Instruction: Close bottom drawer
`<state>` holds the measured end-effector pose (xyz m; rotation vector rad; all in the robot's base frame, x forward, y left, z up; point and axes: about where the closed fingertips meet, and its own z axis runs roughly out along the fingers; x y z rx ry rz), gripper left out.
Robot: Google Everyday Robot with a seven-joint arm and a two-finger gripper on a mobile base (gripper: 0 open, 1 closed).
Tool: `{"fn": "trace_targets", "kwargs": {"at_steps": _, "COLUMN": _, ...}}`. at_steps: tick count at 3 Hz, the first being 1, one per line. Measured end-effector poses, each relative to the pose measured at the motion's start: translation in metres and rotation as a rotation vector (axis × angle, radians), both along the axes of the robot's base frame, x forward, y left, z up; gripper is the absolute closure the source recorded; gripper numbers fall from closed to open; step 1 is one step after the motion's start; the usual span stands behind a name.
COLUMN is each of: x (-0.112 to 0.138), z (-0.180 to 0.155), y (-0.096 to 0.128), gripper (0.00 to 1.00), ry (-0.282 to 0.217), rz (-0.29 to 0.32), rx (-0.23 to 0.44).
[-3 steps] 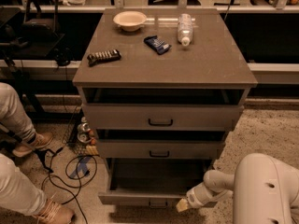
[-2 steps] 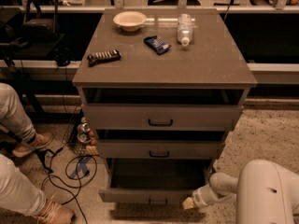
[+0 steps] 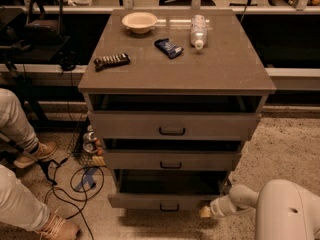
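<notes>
The bottom drawer (image 3: pixel 165 201) is the lowest of three grey-brown drawers in the cabinet and stands pulled out, with a small black centre handle (image 3: pixel 169 207) on its slim front. The middle drawer (image 3: pixel 170 160) and the top drawer (image 3: pixel 172 126) above it also stand slightly out. My gripper (image 3: pixel 206 212) is at the end of the white arm (image 3: pixel 280 209) at the lower right, close against the right end of the bottom drawer's front, near the floor.
On the cabinet top (image 3: pixel 220 69) lie a bowl (image 3: pixel 139 20), a blue packet (image 3: pixel 169 47), a plastic bottle (image 3: pixel 198 30) on its side and a dark snack bar (image 3: pixel 111 60). A person's legs and shoes (image 3: pixel 30 154) and black cables (image 3: pixel 75 184) are on the floor at left.
My gripper has moved a little lower along the right end of the bottom drawer's front. The drawer stands less far out than before.
</notes>
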<state>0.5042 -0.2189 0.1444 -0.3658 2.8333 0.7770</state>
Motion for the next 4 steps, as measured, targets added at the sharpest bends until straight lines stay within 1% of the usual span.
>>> {"fn": "trace_targets", "kwargs": {"at_steps": 1, "x": 0.030, "z": 0.006, "y": 0.005, "gripper": 1.00, "ry": -0.072, "rz": -0.006, "rx": 0.007}}
{"fn": "trace_targets", "kwargs": {"at_steps": 2, "x": 0.056, "z": 0.012, "y": 0.013, "gripper": 1.00, "ry": -0.127, "rz": -0.011, "rx": 0.014}}
{"fn": "trace_targets", "kwargs": {"at_steps": 3, "x": 0.090, "z": 0.019, "y": 0.029, "gripper": 1.00, "ry": -0.189, "rz": -0.013, "rx": 0.026}}
{"fn": "trace_targets", "kwargs": {"at_steps": 4, "x": 0.106, "z": 0.023, "y": 0.037, "gripper": 1.00, "ry": -0.217, "rz": -0.010, "rx": 0.033}}
